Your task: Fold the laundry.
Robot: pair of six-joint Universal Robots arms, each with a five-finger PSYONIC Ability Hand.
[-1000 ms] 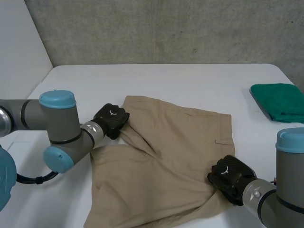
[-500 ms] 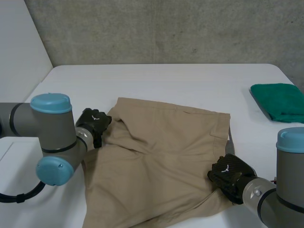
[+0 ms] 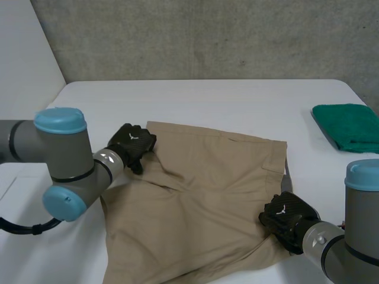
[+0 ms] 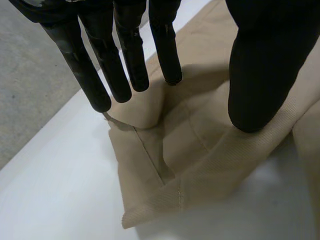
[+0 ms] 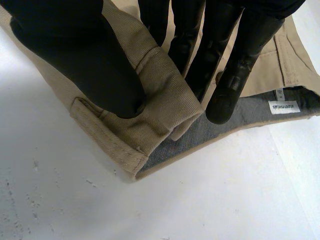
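Note:
Tan shorts (image 3: 201, 201) lie spread on the white table (image 3: 207, 100), wrinkled near their far left corner. My left hand (image 3: 131, 145) is at that corner. In the left wrist view its fingers (image 4: 125, 60) are straight above a bump of cloth (image 4: 200, 165), and the thumb rests apart on the fabric without pinching it. My right hand (image 3: 288, 220) is at the near right edge, on the waistband. In the right wrist view the thumb (image 5: 85, 55) and fingers pinch a folded piece of waistband (image 5: 150, 115), with grey lining (image 5: 225, 130) and a label (image 5: 283, 106) showing beneath.
A folded green towel (image 3: 349, 125) lies at the table's right edge. A concrete wall stands behind the table's far edge. Bare white table runs beyond the shorts and to their left.
My left hand drew the shorts' far left corner out to the left, then opened and let go, and now rests at that corner. The right hand has kept its grip and place.

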